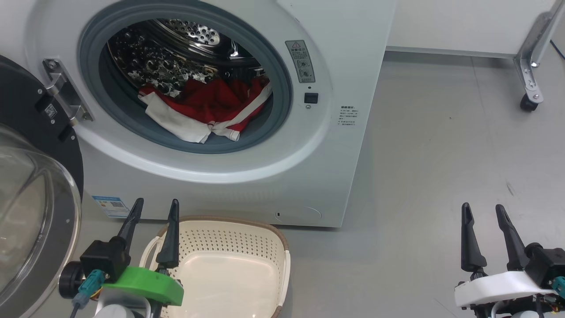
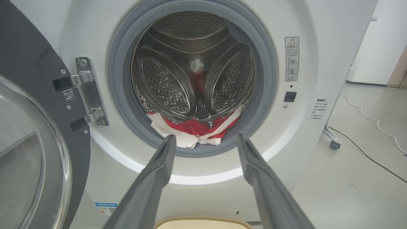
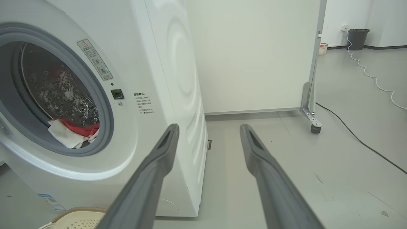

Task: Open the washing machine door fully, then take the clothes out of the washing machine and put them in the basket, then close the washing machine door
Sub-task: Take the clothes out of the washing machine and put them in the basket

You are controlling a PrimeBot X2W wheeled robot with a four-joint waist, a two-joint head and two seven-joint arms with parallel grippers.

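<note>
Grey floor [image 1: 441,154] spreads out to the right of the washing machine [image 1: 353,53], and a white panel on castors [image 1: 463,26] stands behind the machine on that side. The washing machine door [image 1: 22,101] is swung wide on its hinge at the machine's left, black rim and glass bowl turned outward. The clothes [image 1: 212,106] lie at the bottom of the machine's steel drum, red with white trim, one white edge draped onto the grey rubber ring at the front of the mouth. From the heap it is hard to tell whether this is one garment or several. The basket [image 1: 229,240] sits on the floor close against the foot of the machine, below its mouth. The left gripper [image 1: 156,202] hangs in front of the machine, above the basket's left rim, with its two fingers spread apart and pointing toward the mouth. The right gripper [image 1: 483,206] hangs well to the right of the machine, over the floor, its fingers likewise apart.
</note>
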